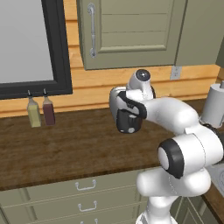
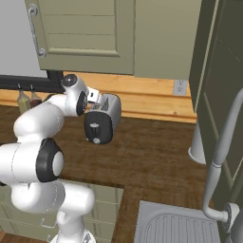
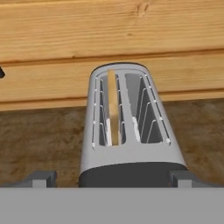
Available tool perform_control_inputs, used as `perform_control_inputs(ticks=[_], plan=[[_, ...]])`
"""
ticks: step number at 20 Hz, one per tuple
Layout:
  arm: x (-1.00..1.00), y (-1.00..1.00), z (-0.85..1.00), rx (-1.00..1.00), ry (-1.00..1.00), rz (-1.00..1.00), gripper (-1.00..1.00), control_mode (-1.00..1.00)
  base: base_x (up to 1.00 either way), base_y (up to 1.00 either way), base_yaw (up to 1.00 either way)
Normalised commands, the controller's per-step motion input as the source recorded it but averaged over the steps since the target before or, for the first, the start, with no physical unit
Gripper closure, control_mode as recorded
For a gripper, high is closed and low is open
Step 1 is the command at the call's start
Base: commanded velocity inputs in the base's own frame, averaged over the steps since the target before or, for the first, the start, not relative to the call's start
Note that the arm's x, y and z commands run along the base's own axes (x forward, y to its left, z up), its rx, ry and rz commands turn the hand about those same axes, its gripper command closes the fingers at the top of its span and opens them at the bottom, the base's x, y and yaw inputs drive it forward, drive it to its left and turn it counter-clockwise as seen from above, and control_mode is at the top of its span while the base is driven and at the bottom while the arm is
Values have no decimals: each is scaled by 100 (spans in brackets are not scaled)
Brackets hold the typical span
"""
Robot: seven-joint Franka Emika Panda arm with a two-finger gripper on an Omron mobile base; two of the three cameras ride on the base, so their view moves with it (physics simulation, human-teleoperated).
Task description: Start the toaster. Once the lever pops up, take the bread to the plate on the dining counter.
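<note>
From the hand view we look down into the toaster (image 3: 130,131): rounded silver shell, two wire-lined slots, with the bread (image 3: 113,109) standing on edge as a thin tan slice in the left one. Our end effector (image 3: 113,180) hovers above the toaster's black end, fingers spread wide on either side and holding nothing. The right base view adds that end's white knob, the dark wood-grain counter (image 2: 152,156) and a sink (image 2: 180,223) nearby.

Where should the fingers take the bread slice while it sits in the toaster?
By its top edge, coming straight down from above. The bread stands on edge in the left slot of the toaster, as the hand view shows it, so just that thin crust is reachable, pinched across its flat faces.
</note>
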Motion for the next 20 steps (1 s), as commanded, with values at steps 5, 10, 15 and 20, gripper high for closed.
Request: perform_control_inputs(ticks=[5,10,15,20], plan=[[25,0,-17,0,0,0,-100,-100,0,0,0],[25,0,-16,0,0,0,-100,-100,0,0,0],[22,0,-14,0,0,0,-100,-100,0,0,0],[22,0,-14,0,0,0,-100,-100,0,0,0]])
